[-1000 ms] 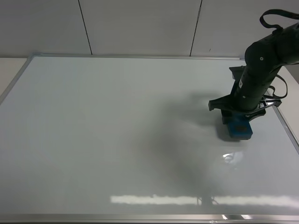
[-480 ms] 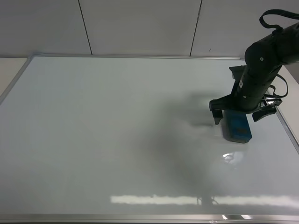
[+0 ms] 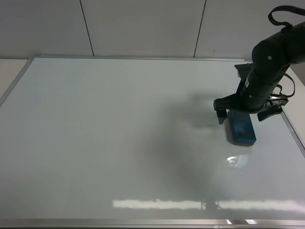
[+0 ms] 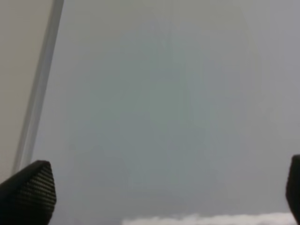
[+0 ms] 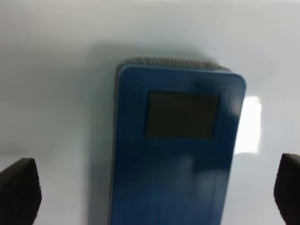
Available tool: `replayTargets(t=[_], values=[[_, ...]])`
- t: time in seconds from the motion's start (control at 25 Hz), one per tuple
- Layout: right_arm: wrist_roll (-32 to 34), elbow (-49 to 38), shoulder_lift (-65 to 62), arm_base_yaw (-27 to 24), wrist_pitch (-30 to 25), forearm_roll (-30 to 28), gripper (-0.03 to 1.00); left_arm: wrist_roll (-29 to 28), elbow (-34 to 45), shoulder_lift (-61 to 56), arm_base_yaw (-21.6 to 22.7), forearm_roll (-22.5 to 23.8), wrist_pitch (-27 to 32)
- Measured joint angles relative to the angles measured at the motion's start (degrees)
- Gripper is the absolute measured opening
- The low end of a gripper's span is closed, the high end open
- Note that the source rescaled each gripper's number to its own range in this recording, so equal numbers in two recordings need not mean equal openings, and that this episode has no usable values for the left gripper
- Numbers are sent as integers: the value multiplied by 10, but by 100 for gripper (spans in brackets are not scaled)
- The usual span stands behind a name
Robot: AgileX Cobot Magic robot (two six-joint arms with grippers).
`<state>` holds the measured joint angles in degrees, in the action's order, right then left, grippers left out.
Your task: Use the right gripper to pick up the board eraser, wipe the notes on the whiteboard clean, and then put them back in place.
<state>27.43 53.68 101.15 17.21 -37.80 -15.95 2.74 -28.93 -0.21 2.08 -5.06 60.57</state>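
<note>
right arm: black, bends down from the far right side | right end effector (image 3: 245, 113): points down, its two fingers spread wide apart, nothing between them is gripped | left end effector (image 4: 159, 197): only two dark fingertips (image 4: 29, 192) show, far apart, holding nothing | left arm: not seen from the high camera

High camera overlooks whiteboard (image 3: 119, 143); wrist cameras face it closely, perhaps blurred.
</note>
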Motion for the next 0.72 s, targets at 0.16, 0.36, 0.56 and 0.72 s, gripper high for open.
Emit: replayTargets(t=[0.16,0.36,0.56,0.72], values=[[-19,0,-37,-21,-18,5,100,0,0,0,0,0,0],[-50,0,-94,-60,-39,17,100,0,0,0,0,0,0],[-56,0,-166,-123,-66,18,100,0,0,0,0,0,0],[-80,0,-224,-185,-99,25,100,0,0,0,0,0,0]])
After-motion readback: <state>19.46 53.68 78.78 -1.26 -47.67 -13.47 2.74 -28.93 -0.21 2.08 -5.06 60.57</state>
